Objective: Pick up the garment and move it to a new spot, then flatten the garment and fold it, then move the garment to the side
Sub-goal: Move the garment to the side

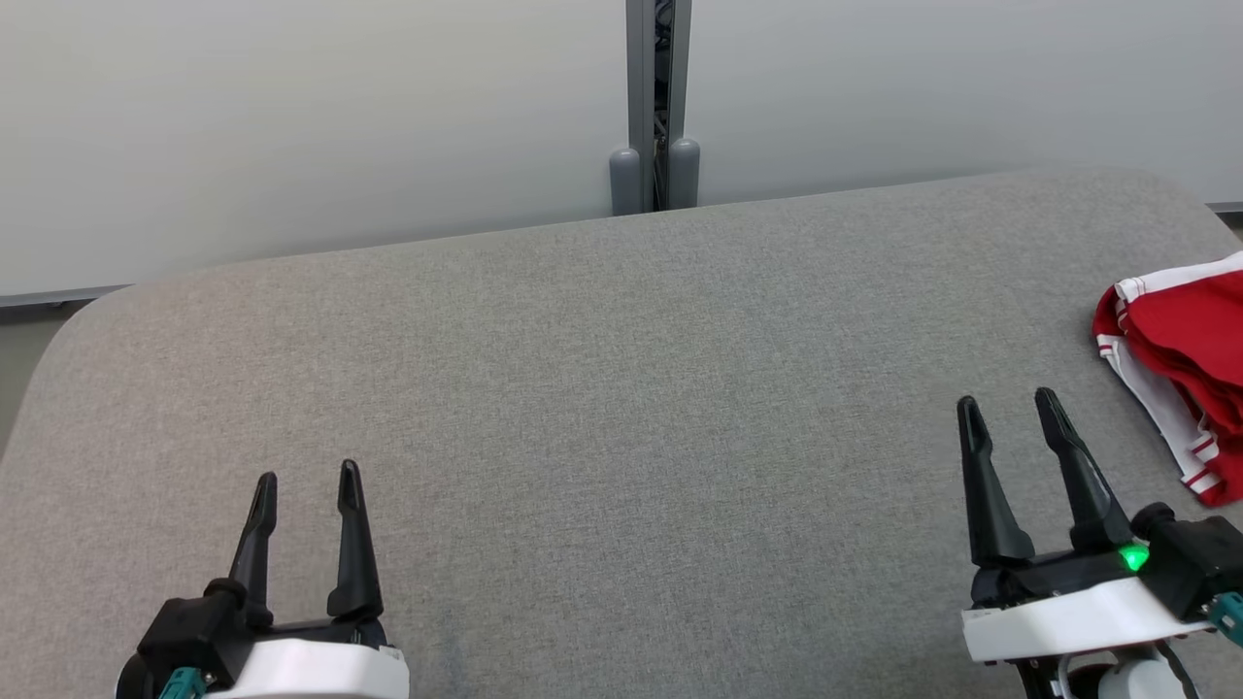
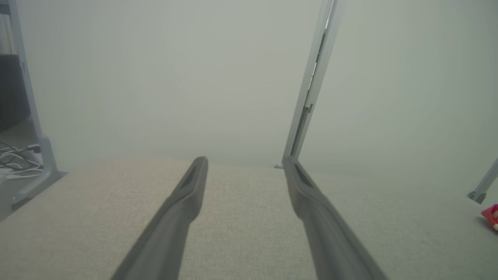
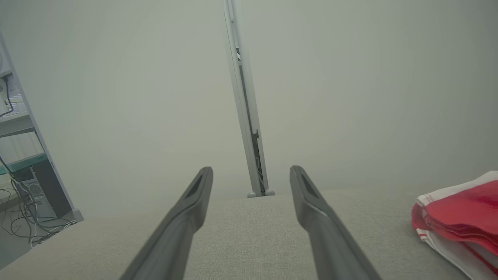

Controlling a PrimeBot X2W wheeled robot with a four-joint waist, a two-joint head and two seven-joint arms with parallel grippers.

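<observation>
My left gripper (image 1: 308, 473) hangs over the grey padded table (image 1: 621, 388) near its front left corner, fingers spread and empty. My right gripper (image 1: 1007, 398) is spread and empty too, near the front right corner. Just beside it, at the table's right edge, lies the red, white-trimmed garment (image 1: 1180, 340), seemingly folded.

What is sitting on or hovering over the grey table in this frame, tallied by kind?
garment: 1, red with white trim, at the right edge of the table
End effectors: 2, the left end effector and the right end effector, both open and holding nothing
Total: 3
</observation>
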